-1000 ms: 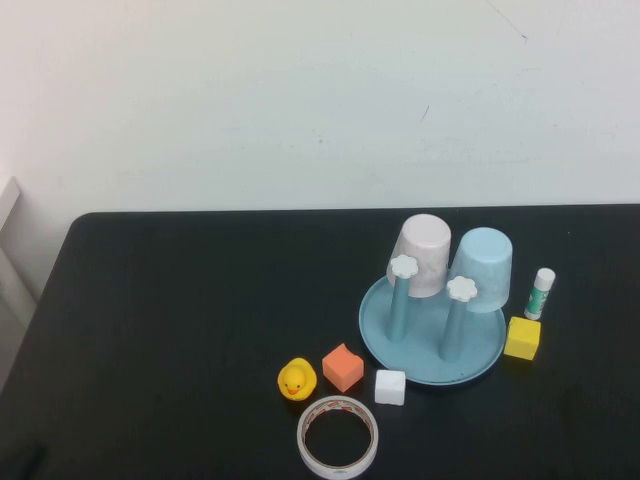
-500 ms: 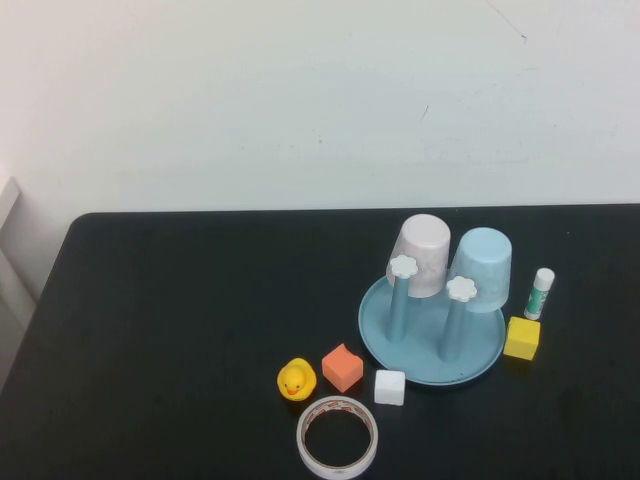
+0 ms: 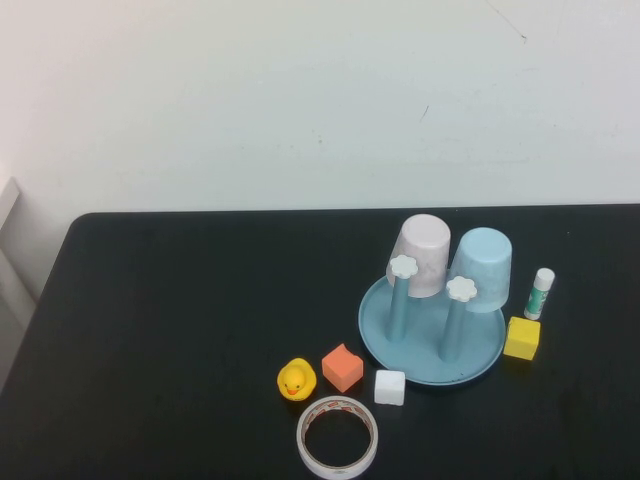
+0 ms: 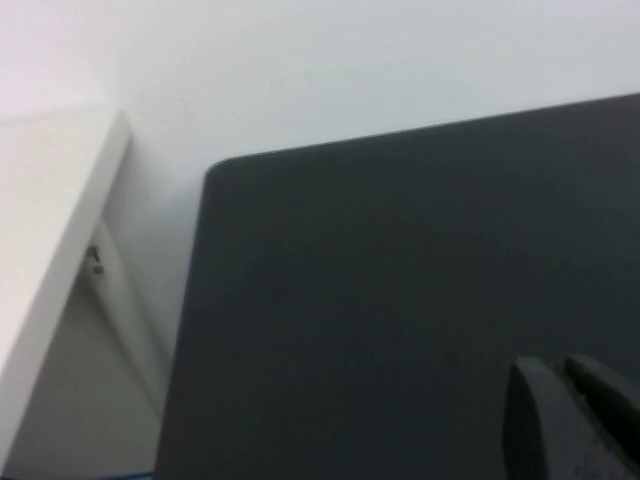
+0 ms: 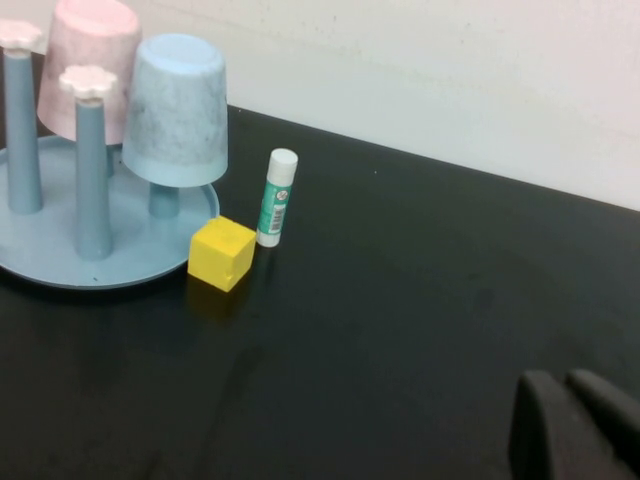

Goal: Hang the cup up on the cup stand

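On the cup stand (image 3: 432,345), the pale-blue cup (image 3: 482,268) hangs inverted; left gripper (image 4: 575,420) and right gripper (image 5: 570,425) closed.

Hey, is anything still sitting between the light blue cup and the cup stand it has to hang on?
Nothing visible. The cup already sits upside down over a post of the cup stand, beside the pinkish cup. The right hand is off by the table's bare right side, the left hand over its left end.

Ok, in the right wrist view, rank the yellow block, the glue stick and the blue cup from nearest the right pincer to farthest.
From the right pincer, fingers shut, at the frame's lower corner:
1. Yellow block, beside the cup stand rim.
2. Glue stick, upright just behind the block.
3. Blue cup, upside down on its post.
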Robot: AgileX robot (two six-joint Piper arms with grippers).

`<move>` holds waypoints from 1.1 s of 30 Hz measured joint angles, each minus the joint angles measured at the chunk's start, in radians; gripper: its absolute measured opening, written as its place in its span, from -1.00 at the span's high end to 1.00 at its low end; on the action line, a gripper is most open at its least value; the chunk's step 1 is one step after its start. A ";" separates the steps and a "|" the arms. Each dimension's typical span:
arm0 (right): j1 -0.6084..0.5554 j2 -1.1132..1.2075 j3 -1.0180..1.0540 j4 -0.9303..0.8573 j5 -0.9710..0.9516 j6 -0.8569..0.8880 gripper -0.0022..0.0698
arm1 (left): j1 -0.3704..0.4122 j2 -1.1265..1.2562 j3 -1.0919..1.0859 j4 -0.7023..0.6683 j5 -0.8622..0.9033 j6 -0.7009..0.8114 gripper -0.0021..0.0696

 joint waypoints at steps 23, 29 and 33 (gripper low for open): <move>0.000 0.000 0.000 0.000 0.000 0.000 0.94 | 0.104 0.000 0.000 -0.028 0.015 0.053 0.95; 0.000 0.000 0.000 0.000 0.000 0.000 0.94 | 0.104 0.000 0.000 -0.028 0.015 0.054 0.95; 0.000 0.000 0.000 0.000 0.000 0.000 0.94 | 0.104 0.000 0.000 -0.028 0.015 0.055 0.95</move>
